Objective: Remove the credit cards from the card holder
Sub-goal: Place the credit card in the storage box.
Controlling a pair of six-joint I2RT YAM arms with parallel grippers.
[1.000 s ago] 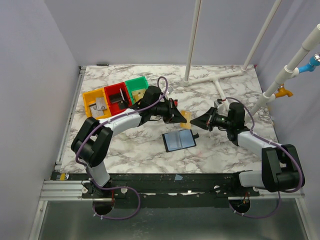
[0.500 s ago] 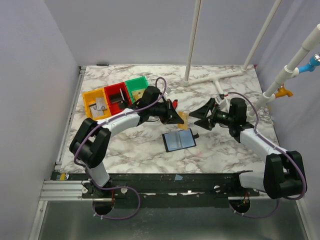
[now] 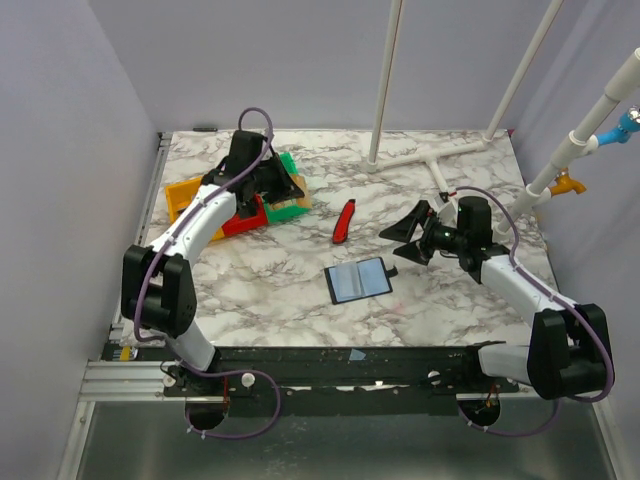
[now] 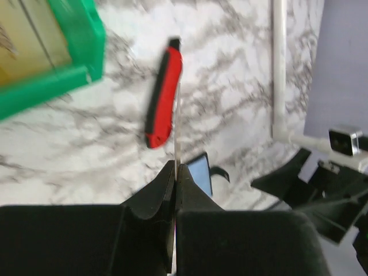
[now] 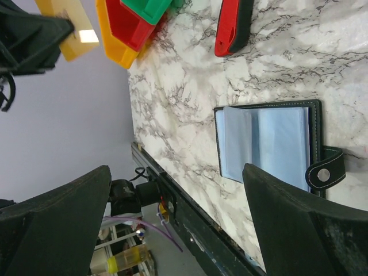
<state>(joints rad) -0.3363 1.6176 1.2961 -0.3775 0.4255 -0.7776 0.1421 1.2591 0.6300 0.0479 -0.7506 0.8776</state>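
Note:
The card holder (image 3: 358,281) lies open and flat on the marble, its bluish-grey pockets (image 5: 270,146) facing up. My left gripper (image 3: 292,193) hangs over the green bin (image 3: 281,172), shut on a tan credit card (image 3: 291,206). In the left wrist view that card (image 4: 177,115) shows edge-on between the closed jaws, and another tan card (image 4: 29,40) lies inside the green bin (image 4: 57,86). My right gripper (image 3: 405,232) stands wide open and empty, just right of the card holder. In the right wrist view the held card (image 5: 72,34) shows at top left.
A red-and-black tool (image 3: 345,220) lies between the bins and the card holder. Red bin (image 3: 232,190) and orange bin (image 3: 190,205) stand left of the green one. White pipes (image 3: 440,160) run along the back right.
My left arm has swung from mid-table back left to above the green bin, carrying the tan card. My right gripper let go of it, opened wide and drew back slightly.

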